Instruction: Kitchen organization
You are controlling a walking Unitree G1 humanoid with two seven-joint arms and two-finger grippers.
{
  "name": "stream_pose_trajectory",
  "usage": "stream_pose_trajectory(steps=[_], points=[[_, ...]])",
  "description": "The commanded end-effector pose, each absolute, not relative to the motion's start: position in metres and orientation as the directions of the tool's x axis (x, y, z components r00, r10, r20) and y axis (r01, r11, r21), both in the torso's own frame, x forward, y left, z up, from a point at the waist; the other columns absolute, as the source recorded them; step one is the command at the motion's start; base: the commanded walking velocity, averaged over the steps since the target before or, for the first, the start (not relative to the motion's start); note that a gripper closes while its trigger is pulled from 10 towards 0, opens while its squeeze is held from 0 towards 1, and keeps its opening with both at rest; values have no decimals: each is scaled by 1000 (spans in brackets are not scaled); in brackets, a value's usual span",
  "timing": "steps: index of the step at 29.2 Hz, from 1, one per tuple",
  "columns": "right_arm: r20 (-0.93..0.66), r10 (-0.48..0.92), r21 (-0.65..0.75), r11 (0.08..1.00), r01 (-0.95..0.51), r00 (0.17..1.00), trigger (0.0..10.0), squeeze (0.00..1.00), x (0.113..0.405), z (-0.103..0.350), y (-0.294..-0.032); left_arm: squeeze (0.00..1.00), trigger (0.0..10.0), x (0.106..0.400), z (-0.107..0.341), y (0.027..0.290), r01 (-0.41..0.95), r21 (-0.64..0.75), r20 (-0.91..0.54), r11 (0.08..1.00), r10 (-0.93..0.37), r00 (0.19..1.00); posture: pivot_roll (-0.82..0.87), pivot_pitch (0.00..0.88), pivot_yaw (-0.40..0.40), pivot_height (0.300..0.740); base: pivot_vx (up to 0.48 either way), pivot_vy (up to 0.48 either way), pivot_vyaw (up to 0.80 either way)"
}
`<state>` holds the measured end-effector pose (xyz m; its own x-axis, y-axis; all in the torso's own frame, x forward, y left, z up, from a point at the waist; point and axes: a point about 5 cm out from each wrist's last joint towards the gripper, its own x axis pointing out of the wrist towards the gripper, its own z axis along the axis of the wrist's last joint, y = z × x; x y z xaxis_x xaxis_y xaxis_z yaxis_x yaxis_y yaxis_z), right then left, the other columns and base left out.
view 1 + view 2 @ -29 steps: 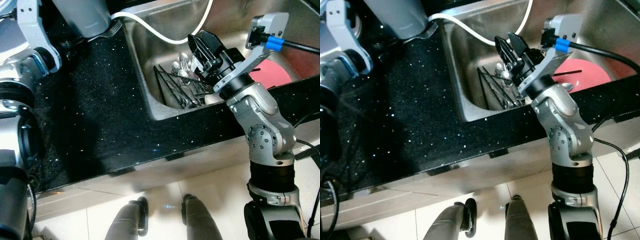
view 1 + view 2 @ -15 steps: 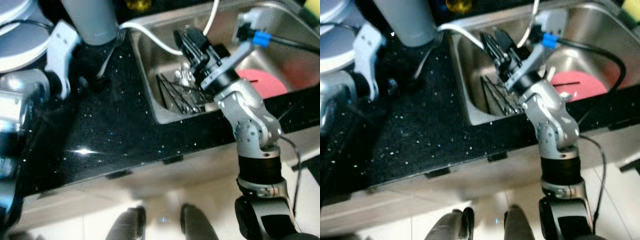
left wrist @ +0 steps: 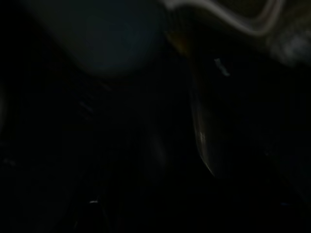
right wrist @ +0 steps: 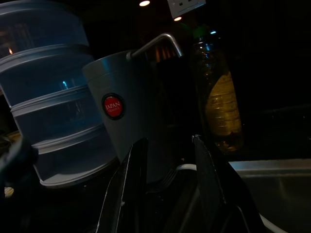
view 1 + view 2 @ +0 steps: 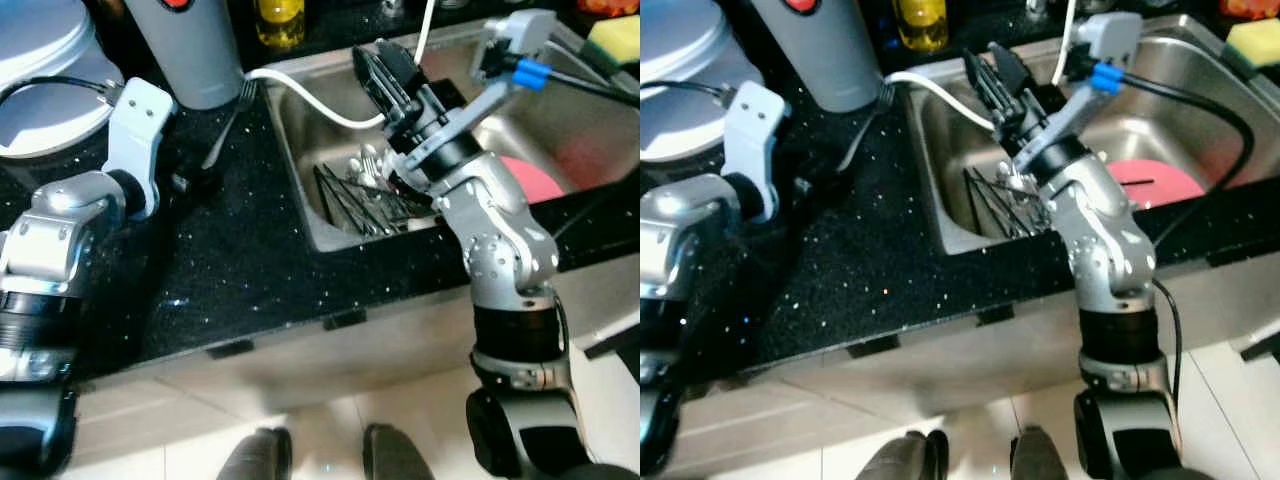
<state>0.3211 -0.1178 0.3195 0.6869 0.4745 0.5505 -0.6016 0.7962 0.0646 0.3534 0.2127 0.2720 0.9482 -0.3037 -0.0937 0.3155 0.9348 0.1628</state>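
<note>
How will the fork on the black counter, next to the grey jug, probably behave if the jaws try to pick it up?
The fork looks like thin metal, so probably stiff and light. It lies flat on the glossy black counter, so it may slide rather than lift. Its head rests by the grey jug, which could hinder a grasp from that end.

A glossy black stone tabletop (image 5: 230, 270) flecked with sparkle borders a brushed stainless-steel sink (image 5: 330, 215) holding shiny metal cutlery (image 5: 365, 165) and loose black chopsticks, beside a matt grey container (image 5: 195, 50) and translucent blue plastic tubs (image 4: 43, 102).
</note>
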Motion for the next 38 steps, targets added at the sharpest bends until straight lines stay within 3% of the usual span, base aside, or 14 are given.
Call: stream_pose_trajectory(steps=[1, 8, 12, 16, 17, 18, 19, 28, 29, 35, 38], points=[[554, 481, 60, 792, -608, 680, 10000, 0, 321, 319, -114, 0, 10000, 359, 280, 218, 249, 99, -22, 963, -249, 968, -8, 145, 102, 740, 0, 0, 0], [560, 482, 57, 789, -612, 674, 10000, 0, 322, 320, -112, 0, 10000, 378, 279, 200, 278, -6, -13, 961, -278, 960, -20, 145, 99, 740, 0, 0, 0], [560, 486, 51, 788, -614, 671, 10000, 0, 321, 321, -111, 0, 10000, 398, 256, 188, 264, -39, -171, 964, -267, 948, -38, 148, 104, 740, 0, 0, 0], [558, 483, 49, 793, -607, 675, 10000, 0, 320, 321, -113, 0, 10000, 401, 243, 185, 288, -22, -229, 957, -285, 931, -46, 153, 106, 740, 0, 0, 0], [557, 482, 49, 794, -607, 676, 10000, 0, 320, 321, -113, 784, 10000, 401, 242, 186, 294, -21, -228, 956, -291, 929, -45, 154, 104, 740, 0, 0, 0], [557, 482, 49, 794, -607, 676, 10000, 0, 320, 321, -113, 784, 10000, 401, 242, 186, 294, -21, -228, 956, -291, 929, -45, 154, 104, 740, 0, 0, 0], [556, 482, 49, 794, -606, 677, 10000, 0, 320, 320, -113, 1000, 10000, 401, 241, 187, 295, -20, -230, 955, -292, 928, -45, 155, 103, 740, 0, 0, 0], [557, 492, 47, 785, -618, 669, 10000, 0, 322, 321, -111, 1000, 10000, 407, 268, 174, 329, 34, -120, 944, -323, 939, -38, 152, 90, 740, 0, 0, 0], [557, 494, 46, 784, -619, 667, 10000, 0, 322, 321, -110, 0, 10000, 407, 274, 170, 343, 33, -98, 939, -338, 936, -36, 152, 87, 740, 0, 0, 0], [556, 497, 45, 782, -621, 666, 10000, 0, 322, 322, -109, 0, 10000, 407, 289, 149, 401, 39, -47, 915, -399, 916, -39, 152, 87, 740, 0, 0, 0], [556, 496, 45, 783, -621, 667, 10000, 0, 322, 321, -109, 0, 10000, 409, 275, 146, 392, 44, -104, 919, -386, 916, -42, 151, 93, 740, 0, 0, 0]])
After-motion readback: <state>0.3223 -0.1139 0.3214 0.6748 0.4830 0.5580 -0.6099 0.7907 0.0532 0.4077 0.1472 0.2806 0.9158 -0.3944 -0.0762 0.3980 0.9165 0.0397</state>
